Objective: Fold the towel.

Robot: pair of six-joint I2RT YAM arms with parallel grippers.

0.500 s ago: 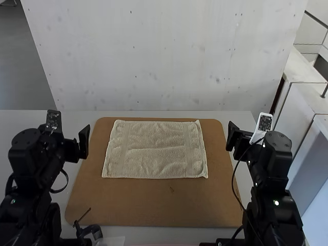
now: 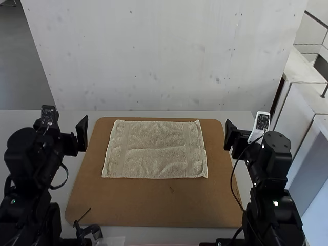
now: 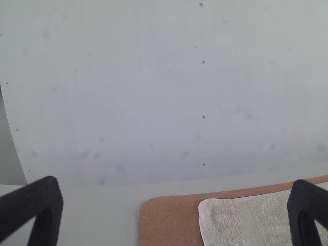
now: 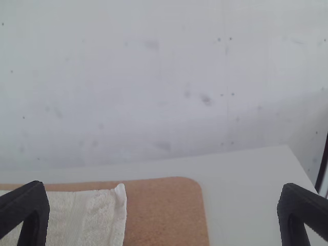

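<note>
Fingers (image 3: 38,205) spread wide and pinching nothing, my left gripper (image 3: 175,180) and my right gripper (image 4: 161,185) hang beside opposite sides of the brown board (image 2: 138,205), placed, I judge, so each can take its own end of the cloth. Between them the towel (image 2: 154,148) lies spread and lightly rumpled toward the board's far edge, leaving bare board nearer me that could receive a fold, while its far right corner perks up, perhaps an easy first pinch.

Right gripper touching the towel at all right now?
Apart. The high view shows it: a strip of bare brown board lies between the towel and the right gripper.
</note>
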